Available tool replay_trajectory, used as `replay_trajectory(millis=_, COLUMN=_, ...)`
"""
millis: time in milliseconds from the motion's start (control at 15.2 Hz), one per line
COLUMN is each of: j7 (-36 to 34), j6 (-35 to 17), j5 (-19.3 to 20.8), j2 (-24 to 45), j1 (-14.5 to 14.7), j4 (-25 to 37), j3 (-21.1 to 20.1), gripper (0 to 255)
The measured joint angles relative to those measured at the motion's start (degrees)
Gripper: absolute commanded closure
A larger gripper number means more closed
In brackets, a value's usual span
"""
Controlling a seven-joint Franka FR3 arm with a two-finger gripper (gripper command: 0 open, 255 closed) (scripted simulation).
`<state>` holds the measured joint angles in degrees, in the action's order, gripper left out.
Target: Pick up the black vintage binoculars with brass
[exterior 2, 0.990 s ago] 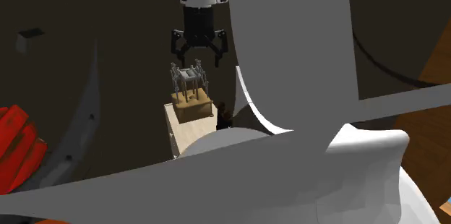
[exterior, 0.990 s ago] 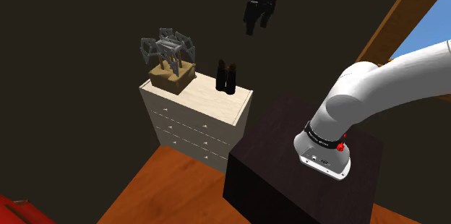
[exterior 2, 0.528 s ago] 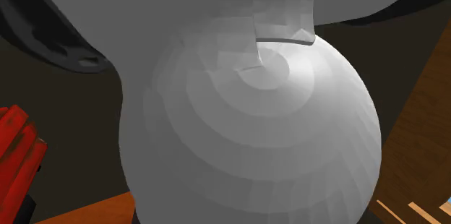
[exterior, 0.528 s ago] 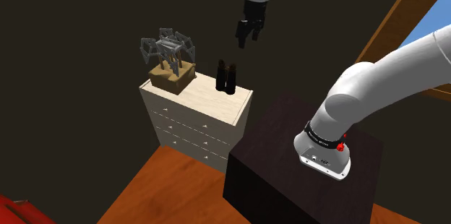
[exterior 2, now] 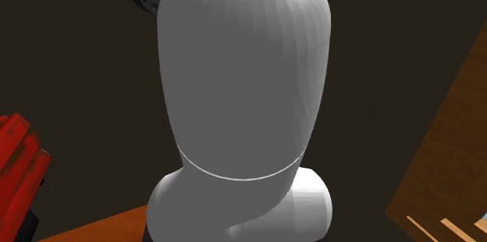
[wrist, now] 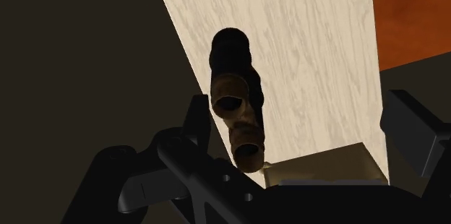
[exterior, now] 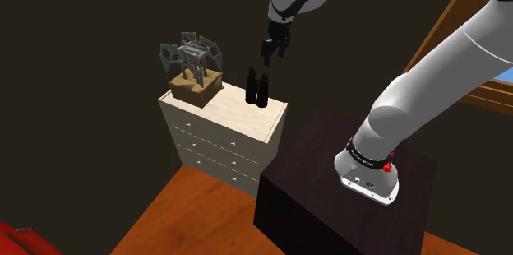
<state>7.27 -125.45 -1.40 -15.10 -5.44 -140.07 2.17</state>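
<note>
Gripper is hanging close above the binoculars, wide open and holding nothing. Binoculars are standing upright on the dresser, not touching the gripper.

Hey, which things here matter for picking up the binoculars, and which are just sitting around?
Job: black binoculars; open end effector above them.
Just sitting around: grey spider-like figure; brown box under it; pale chest of drawers.

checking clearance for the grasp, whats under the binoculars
The binoculars stand upright on the pale wood-grain top of a chest of drawers. The contact patch itself is hidden by their barrels.
</note>
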Motion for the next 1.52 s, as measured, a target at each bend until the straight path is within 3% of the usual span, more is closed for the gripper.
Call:
replay_trajectory(millis=660, j7=3.2, j6=-13.1, j5=-1.4, j2=19.5, j1=-1.2, j4=6.0, j3=1.6, gripper=0)
replay_trajectory(millis=1122, j7=4.2, j6=-18.2, j5=-2.2, j2=24.0, j1=-1.4, j4=5.4, j3=1.6, gripper=0)
replay_trajectory(millis=1188, j7=4.2, j6=-18.4, j5=-2.3, j2=24.2, j1=-1.4, j4=5.4, j3=1.6, gripper=255)
replay_trajectory(millis=1518, j7=4.2, j6=-18.8, j5=-2.3, j2=24.3, j1=-1.4, j4=5.3, j3=1.6, gripper=255)
